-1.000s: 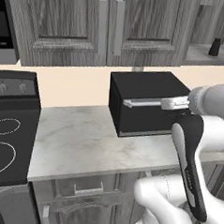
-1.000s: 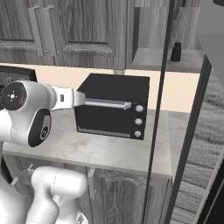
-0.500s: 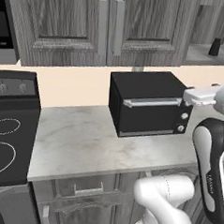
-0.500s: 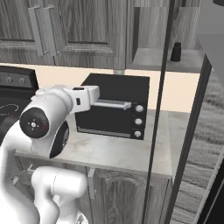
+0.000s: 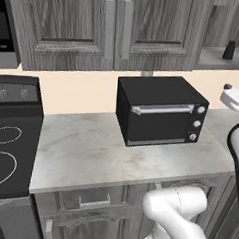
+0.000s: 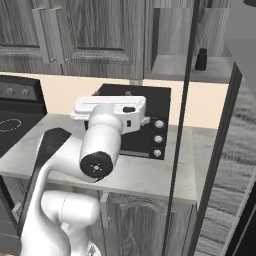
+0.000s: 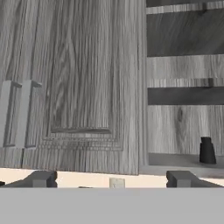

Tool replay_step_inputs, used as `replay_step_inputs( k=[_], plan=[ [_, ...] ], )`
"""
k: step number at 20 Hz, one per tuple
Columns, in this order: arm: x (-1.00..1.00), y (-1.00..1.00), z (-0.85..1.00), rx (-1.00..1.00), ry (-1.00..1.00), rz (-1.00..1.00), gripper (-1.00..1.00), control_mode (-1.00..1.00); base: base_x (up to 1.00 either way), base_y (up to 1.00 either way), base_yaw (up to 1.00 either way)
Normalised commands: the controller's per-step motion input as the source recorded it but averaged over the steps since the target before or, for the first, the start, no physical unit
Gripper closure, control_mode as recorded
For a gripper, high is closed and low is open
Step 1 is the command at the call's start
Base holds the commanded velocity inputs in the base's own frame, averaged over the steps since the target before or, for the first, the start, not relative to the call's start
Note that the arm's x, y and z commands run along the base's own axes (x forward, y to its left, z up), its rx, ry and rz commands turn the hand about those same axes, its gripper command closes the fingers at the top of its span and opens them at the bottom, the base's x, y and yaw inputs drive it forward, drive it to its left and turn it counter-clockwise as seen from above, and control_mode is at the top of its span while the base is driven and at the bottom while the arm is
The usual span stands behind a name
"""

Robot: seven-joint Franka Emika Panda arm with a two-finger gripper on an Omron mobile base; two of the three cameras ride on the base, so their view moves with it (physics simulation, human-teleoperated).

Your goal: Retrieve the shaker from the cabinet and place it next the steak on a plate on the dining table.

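The shaker (image 7: 207, 151) stands upright on the bottom shelf (image 7: 183, 160) of the open cabinet (image 7: 183, 87) bay, just right of the closed panelled doors. In the hand view it sits above and to the right of the claw (image 7: 111, 179), well apart from it and touching neither fingertip. The claw is spread wide with nothing between its fingertips (image 7: 40, 178), and it faces the closed door (image 7: 83, 78) left of the shaker. In the base views the shaker (image 5: 229, 50) (image 6: 201, 59) stands on that shelf above and to the right of the black toaster oven (image 5: 162, 110), which rests on the marble tabletop (image 5: 89, 149) under the cabinet.
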Motion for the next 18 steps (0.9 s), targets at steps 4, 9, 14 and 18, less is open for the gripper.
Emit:
replay_step_inputs(
  k=[4,9,14,18],
  plan=[
    [0.36,-0.45,0.33,0.04,-0.01,0.08,-1.0,-1.0,0.0,0.0,0.0],
    [0.19,-0.73,0.37,0.0,0.09,0.05,-1.0,-1.0,0.0,0.0,0.0],
    [0.12,-0.8,0.22,0.0,0.14,0.04,-1.0,-1.0,0.0,0.0,0.0],
    [0.35,-0.41,0.08,0.0,0.06,0.0,-1.0,-1.0,0.0,0.0,0.0]
  ],
)
